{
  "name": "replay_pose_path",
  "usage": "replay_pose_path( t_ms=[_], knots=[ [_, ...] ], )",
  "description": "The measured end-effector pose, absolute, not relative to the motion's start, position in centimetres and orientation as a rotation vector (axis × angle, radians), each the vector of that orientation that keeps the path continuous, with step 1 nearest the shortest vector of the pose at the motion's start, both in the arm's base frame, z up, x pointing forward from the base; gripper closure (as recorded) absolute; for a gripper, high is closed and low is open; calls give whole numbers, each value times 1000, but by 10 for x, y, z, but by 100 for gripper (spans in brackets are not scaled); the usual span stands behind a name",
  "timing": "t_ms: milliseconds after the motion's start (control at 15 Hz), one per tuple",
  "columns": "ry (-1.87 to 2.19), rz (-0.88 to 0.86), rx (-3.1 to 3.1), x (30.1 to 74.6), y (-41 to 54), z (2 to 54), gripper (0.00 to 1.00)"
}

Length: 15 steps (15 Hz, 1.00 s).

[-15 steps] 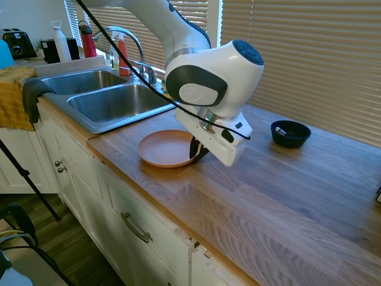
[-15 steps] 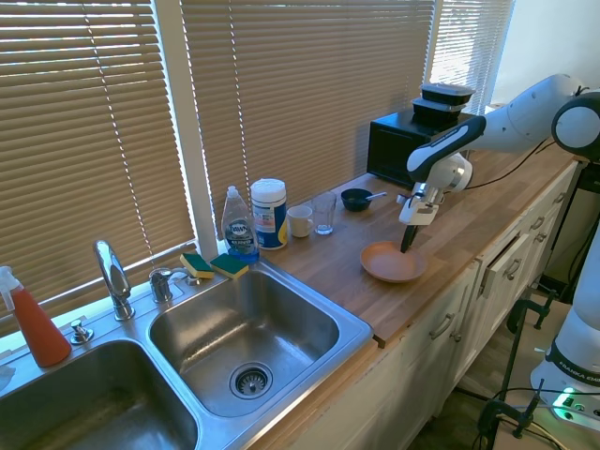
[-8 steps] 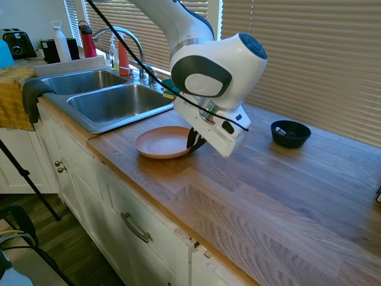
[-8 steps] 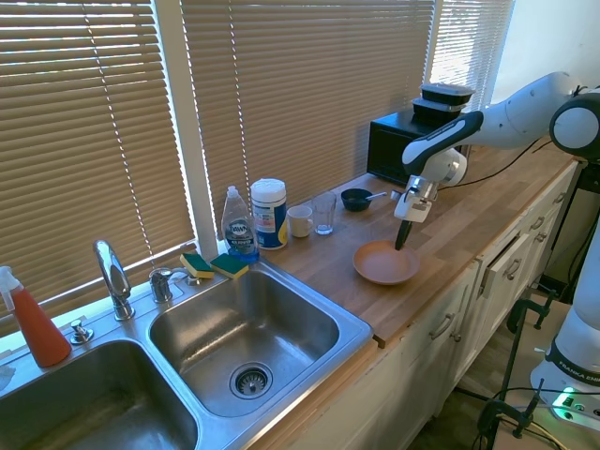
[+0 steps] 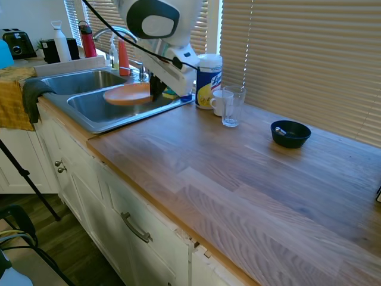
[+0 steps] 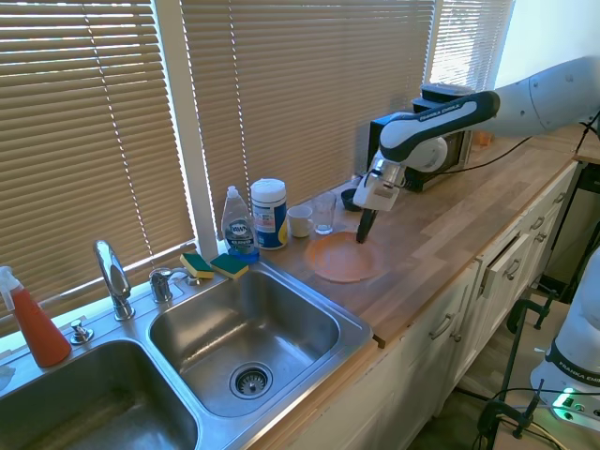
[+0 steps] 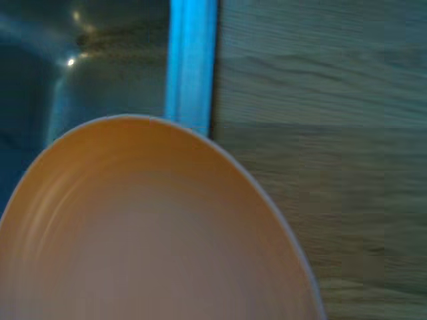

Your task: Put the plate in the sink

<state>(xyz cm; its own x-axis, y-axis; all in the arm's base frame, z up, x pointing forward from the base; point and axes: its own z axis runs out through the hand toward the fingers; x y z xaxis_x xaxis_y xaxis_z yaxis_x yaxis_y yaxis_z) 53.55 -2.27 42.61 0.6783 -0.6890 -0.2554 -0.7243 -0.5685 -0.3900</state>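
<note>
First exterior view: plate (image 5: 126, 94) lifted off table (image 5: 238, 173), now carried over sink (image 5: 98, 110) edge, fingers (image 5: 157, 89) clamped on rim; lowering next.

plate (image 5: 126, 94): peach-orange, round, level, lifted, blurred | at sink (image 5: 101, 102) rim, near basin's counter-side edge

Arm (image 6: 525, 94): glossy white rounded shells, with a dark grey band along the forearm carrying small white lettering, unreadable. Wrist joint (image 5: 156, 15): bulbous white housing with a dark grey oval cap. Black cable (image 5: 128, 42) runs across the wrist housing. Gripper (image 6: 365, 228): white boxy body, dark slender fingers (image 6: 364, 225).
</note>
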Motion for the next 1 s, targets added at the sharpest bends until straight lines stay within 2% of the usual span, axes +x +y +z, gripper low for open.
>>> replay_pose_path(
  t_ms=[400,800,1000],
  knots=[
    [1029,57,-2450,570,49,429,100],
    [821,31,-2560,646,178,399,100],
    [748,58,-2619,674,220,360,100]
  ],
)
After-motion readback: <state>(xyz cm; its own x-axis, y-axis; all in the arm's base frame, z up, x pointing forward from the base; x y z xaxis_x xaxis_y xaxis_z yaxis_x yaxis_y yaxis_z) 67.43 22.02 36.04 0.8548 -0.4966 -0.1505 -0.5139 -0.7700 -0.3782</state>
